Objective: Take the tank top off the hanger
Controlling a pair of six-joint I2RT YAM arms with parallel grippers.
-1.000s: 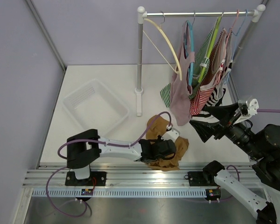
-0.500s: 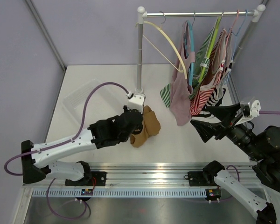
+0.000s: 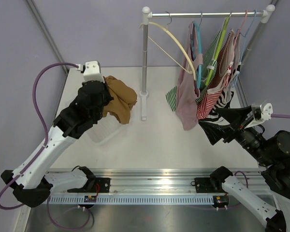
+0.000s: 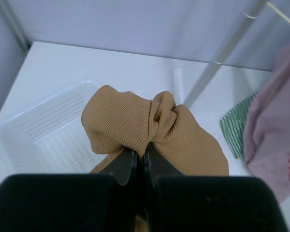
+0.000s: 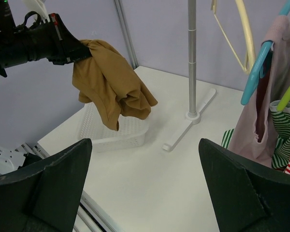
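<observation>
Lavender walls close round a white bench [image 3: 154, 140], and standing tall at the back is the white-posted metal clothes rail [image 3: 145, 58], a crowd of pink and striped garments [image 3: 186, 101] hanging off its right half. Down on the left sits the white slotted plastic basket [image 4: 48, 130]. Now look up: the tan ribbed-knit tank top [image 3: 118, 99] is off the rail altogether, dangling in mid-air above the basket's right end, and the bare cream curved hanger [image 3: 176, 46] swings out with nothing on it. I'd call the removal as good as done! The left hand [image 4: 139, 157] has its two dark fingers pressed tight together on a gathered knot of the fabric, and the rest of the garment bulges out past the fingertips and droops below them. It looks light, soft and limp, no stiffness at all, so any bunched fold gives a sound hold, though ribbed knit may cling to the fingers on letting go. Over on the right, the right hand [image 5: 145, 145] hangs with fingers spread wide, holding nothing, just beside the hanging clothes and well apart from the tank top.
</observation>
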